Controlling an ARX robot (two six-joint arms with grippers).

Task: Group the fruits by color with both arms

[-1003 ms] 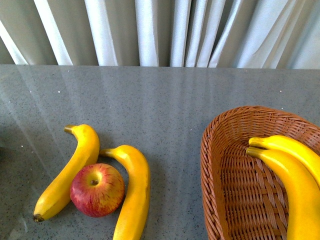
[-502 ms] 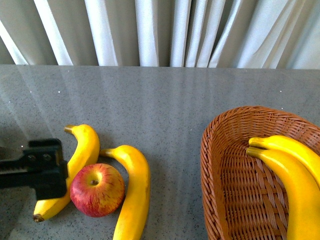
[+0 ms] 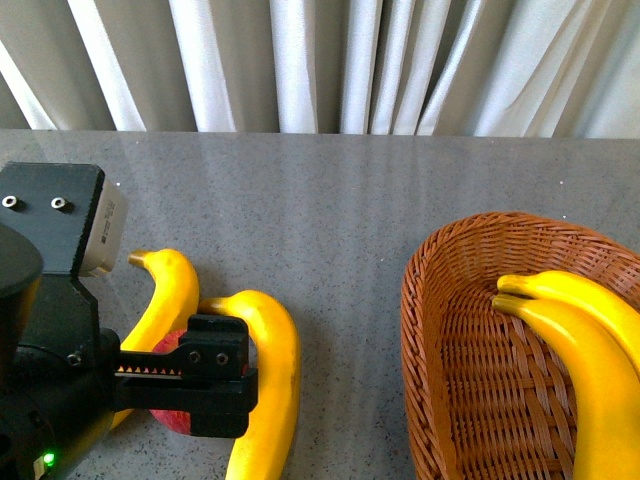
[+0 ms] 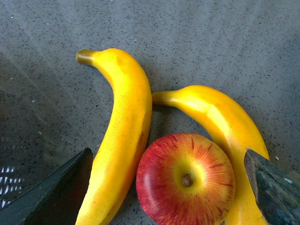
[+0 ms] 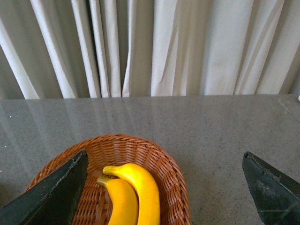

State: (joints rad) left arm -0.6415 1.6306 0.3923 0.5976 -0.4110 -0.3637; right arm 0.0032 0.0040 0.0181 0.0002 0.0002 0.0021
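A red apple [image 4: 186, 179] streaked with yellow lies on the grey table between two yellow bananas [image 4: 123, 129] [image 4: 224, 126]. My left gripper [image 4: 166, 192] hangs open just above the apple. Its dark fingers [image 4: 56, 192] straddle the apple and both bananas. In the front view the left arm and gripper [image 3: 170, 385] cover most of the apple [image 3: 172, 345], and the two bananas [image 3: 172, 290] [image 3: 275, 370] show beside it. Two more bananas [image 3: 590, 300] [image 3: 585, 390] lie in the wicker basket [image 3: 430, 330]. My right gripper [image 5: 164, 197] is open on the near side of the basket [image 5: 171, 173], and both bananas [image 5: 143, 187] [image 5: 119, 204] show between its fingers.
Pale curtains [image 3: 320, 60] hang behind the table's far edge. Bare grey tabletop [image 3: 340, 220] stretches between the fruit group and the basket, and more of the tabletop [image 5: 225, 136] lies beyond the basket.
My left arm has come in from the left and now sits over the apple, hiding most of it in the front view. The fruits and basket have not moved.
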